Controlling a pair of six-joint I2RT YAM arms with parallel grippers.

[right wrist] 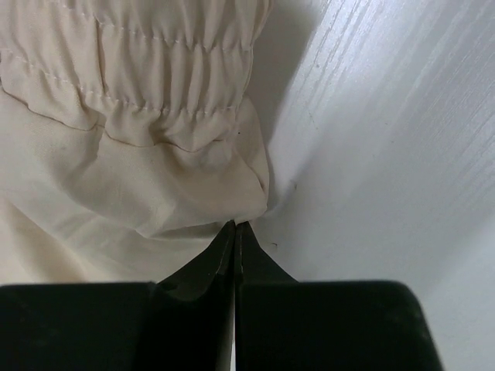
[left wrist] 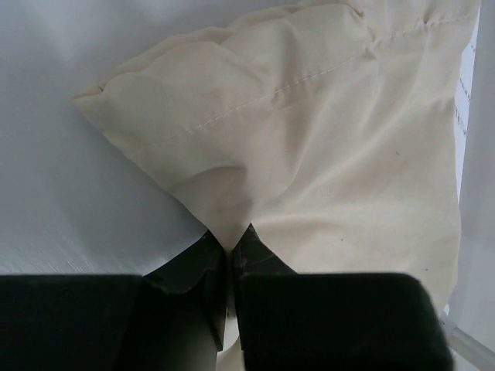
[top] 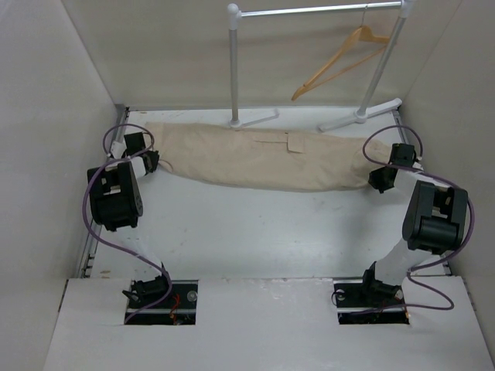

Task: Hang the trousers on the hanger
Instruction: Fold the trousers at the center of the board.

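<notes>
Trousers (top: pixel 263 158), one pair, lie clamped endwise by left pincer (left wrist: pixel 232 249) and right pincer (right wrist: pixel 235 229); one hanger (top: pixel 340 62) hangs behind.

The trousers (top: pixel 259 161) lie before the rack (top: pixel 233 69) (hanger (top: pixel 325 66) on it).

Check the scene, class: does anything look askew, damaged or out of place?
Only the hanger: it hangs tilted on the rack, one end dipping low. The left gripper and right gripper pinch undamaged trousers.

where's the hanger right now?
Top view, upper right: the hanger hangs by its hook from the white rack, tilted, behind the right end of the trousers.
</notes>
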